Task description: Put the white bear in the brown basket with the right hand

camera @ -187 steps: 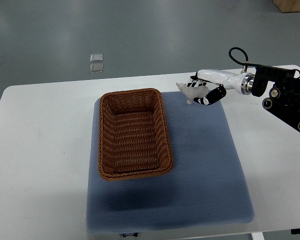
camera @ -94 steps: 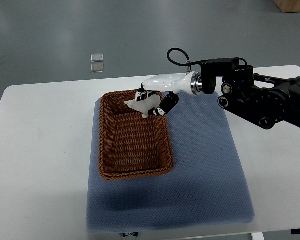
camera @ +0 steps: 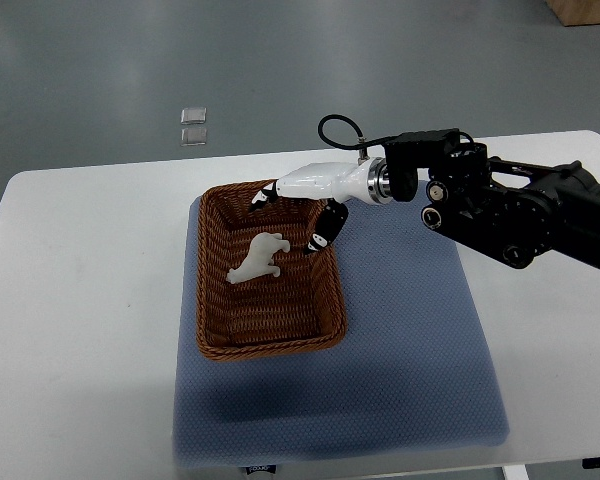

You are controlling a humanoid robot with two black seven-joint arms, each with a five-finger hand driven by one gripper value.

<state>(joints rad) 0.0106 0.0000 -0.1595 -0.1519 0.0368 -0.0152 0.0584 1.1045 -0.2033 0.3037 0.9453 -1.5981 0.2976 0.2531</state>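
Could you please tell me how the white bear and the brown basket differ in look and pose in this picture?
The white bear is smooth, pale and small; the brown basket is woven, dark and much larger. The white bear lies tilted on its side, while the brown basket sits flat and upright on the blue mat. The white bear is contained; the brown basket contains it. Neither is held: the right robot hand hovers open above them.

Bear (camera: pixel 257 258): white. Basket (camera: pixel 216 290): brown woven wicker, on a blue dotted mat (camera: pixel 400 340). Right hand (camera: pixel 302 200): white with black fingertips; table (camera: pixel 80 300) white.
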